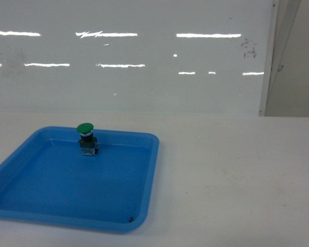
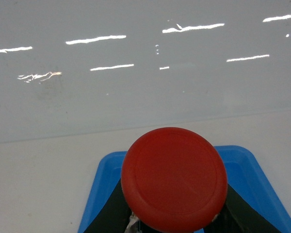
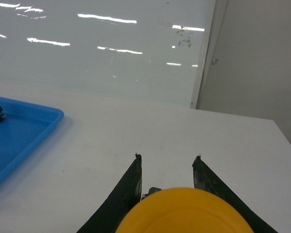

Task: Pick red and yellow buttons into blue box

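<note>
The red button (image 2: 174, 179) fills the lower middle of the left wrist view, its round cap facing the camera. My left gripper (image 2: 177, 216) is shut on it, with black fingers (image 2: 109, 213) showing on either side of the cap. In the right wrist view the yellow button (image 3: 184, 213) sits low between the two black fingers of my right gripper (image 3: 168, 159), which is shut on it. Neither gripper appears in the head view. The blue box is in view.
A shallow blue tray (image 1: 153, 154) lies on the white table at the left, with a green-capped button (image 1: 86, 136) standing near its far edge. The tray rim (image 2: 99, 194) shows under my left gripper. A glossy white wall rises behind the table.
</note>
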`<state>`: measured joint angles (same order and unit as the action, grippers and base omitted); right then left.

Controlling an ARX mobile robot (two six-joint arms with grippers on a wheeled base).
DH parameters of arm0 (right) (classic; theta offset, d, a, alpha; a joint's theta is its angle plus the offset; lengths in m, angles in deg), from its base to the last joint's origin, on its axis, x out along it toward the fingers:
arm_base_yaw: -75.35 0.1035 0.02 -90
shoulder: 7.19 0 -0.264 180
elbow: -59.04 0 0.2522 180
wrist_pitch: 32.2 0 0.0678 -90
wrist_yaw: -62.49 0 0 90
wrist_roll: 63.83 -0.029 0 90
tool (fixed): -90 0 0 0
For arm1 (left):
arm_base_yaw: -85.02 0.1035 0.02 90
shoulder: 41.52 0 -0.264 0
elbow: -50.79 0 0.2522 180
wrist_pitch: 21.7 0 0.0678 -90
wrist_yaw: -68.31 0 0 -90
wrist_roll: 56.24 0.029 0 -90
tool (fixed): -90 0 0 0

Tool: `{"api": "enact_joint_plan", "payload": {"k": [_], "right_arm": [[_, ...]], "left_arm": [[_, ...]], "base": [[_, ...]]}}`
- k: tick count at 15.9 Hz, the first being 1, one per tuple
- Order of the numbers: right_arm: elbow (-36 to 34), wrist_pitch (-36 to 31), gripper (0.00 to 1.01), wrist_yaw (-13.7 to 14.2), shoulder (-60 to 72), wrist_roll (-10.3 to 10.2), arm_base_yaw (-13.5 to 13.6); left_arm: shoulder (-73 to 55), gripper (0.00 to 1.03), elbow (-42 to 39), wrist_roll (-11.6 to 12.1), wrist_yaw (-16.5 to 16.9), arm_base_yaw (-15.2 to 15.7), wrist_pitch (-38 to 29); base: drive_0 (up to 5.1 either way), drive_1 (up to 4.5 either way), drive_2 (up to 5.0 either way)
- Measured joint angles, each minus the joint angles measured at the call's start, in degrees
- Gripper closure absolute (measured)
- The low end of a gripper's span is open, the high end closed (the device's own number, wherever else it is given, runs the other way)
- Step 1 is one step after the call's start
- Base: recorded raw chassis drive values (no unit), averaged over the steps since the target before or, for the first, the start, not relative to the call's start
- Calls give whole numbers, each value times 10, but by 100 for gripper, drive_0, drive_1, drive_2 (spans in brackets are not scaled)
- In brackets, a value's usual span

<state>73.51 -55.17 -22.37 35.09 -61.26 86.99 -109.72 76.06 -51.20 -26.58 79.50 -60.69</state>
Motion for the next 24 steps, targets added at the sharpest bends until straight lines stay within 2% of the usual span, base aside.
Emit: {"api": "enact_joint_plan", "payload": {"k": [2, 8, 24], "right_arm": [[0, 0, 73, 0, 0, 0, 0], [0, 0, 73, 0, 0, 0, 0], [0, 1, 73, 0, 0, 0, 0]], "left_arm": [[0, 78, 0, 0, 0, 0, 0], [0, 78, 0, 0, 0, 0, 0], [0, 78, -1, 0, 0, 0, 0]], "base": [[0, 0, 0], [450, -403, -75], [495, -260, -236]]}}
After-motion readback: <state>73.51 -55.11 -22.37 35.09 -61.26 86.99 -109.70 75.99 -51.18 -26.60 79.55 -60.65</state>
